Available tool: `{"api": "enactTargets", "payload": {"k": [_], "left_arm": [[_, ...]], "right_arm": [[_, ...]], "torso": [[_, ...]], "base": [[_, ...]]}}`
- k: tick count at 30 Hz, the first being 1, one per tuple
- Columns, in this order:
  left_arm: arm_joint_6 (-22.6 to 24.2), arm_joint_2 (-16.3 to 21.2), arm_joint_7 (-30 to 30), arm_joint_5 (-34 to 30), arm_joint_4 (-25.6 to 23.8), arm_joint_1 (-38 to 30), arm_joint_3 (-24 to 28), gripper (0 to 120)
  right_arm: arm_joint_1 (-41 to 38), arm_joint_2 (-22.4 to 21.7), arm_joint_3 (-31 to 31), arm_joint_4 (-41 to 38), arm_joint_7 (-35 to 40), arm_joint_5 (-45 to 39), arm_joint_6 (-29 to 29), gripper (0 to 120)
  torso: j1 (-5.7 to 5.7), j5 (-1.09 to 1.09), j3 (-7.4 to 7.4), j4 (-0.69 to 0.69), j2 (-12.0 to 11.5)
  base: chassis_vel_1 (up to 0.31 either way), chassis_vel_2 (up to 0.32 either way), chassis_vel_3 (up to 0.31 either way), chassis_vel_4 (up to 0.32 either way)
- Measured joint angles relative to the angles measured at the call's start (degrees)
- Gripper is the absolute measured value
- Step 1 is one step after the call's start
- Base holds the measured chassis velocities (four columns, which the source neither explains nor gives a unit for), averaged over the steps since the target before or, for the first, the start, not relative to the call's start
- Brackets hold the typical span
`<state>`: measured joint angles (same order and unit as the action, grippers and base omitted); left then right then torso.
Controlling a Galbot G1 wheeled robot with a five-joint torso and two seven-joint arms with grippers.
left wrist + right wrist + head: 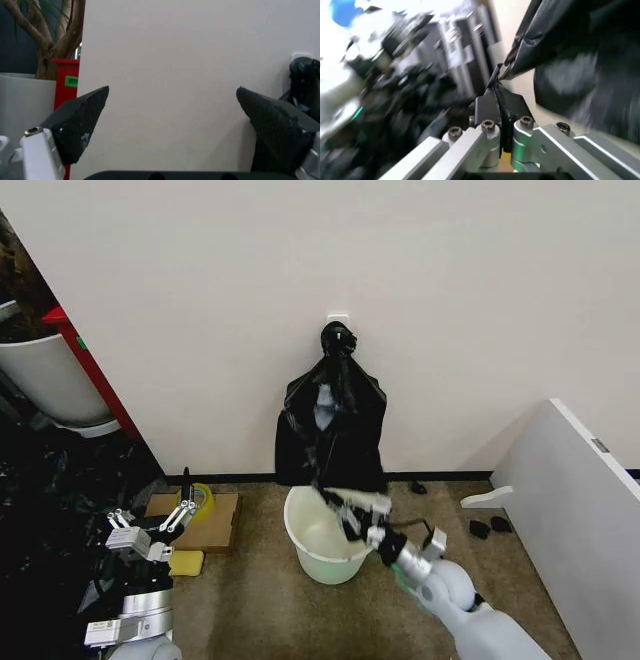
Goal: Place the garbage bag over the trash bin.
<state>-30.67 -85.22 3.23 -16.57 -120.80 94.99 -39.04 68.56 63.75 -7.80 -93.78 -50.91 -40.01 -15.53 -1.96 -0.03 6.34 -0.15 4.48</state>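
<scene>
Here the right hand (pixel 345 505) pinches a strip of the garbage bag (pixel 331 425), hanging long-axis vertical against the far wall, directly above the trash bin (pixel 322 548) on the floor. Left hand (pixel 150 525), spread, idles far left, so right is nearer.

The hanging bag bundle (pixel 331 420) and right claw (pixel 345 505) crowd the trash bin (pixel 322 542) mouth.
</scene>
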Motion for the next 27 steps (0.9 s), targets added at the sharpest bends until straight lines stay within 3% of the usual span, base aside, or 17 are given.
{"api": "enactTargets", "payload": {"k": [2,10,21,27], "left_arm": [[0.0,-0.2,-0.3,0.1,-0.6,0.4,0.0,100],[-0.2,-0.5,-1.0,0.6,-1.2,1.1,-0.1,100],[-0.2,0.1,-1.3,0.3,-0.9,0.6,-0.3,100],[0.4,1.0,-1.6,-0.7,0.1,-0.6,-0.4,100]], "right_arm": [[1.1,0.3,-1.6,2.1,-4.6,2.5,-1.1,0],[1.8,1.6,-3.8,6.4,-8.5,6.3,-4.2,0],[1.3,2.0,-4.5,4.4,-5.9,2.0,-5.5,0],[2.7,1.6,-5.1,1.3,-8.1,3.3,-7.4,21]], "torso": [[0.00,0.00,0.00,0.00,0.0],[-0.01,-0.01,0.00,0.01,0.0],[-0.01,-0.01,0.01,0.01,0.0],[-0.01,-0.01,0.01,0.01,0.0]], "base": [[0.000,0.000,0.000,0.000],[0.000,0.000,0.000,0.000],[0.000,0.000,0.000,0.000],[0.000,0.000,0.000,0.000]]}}
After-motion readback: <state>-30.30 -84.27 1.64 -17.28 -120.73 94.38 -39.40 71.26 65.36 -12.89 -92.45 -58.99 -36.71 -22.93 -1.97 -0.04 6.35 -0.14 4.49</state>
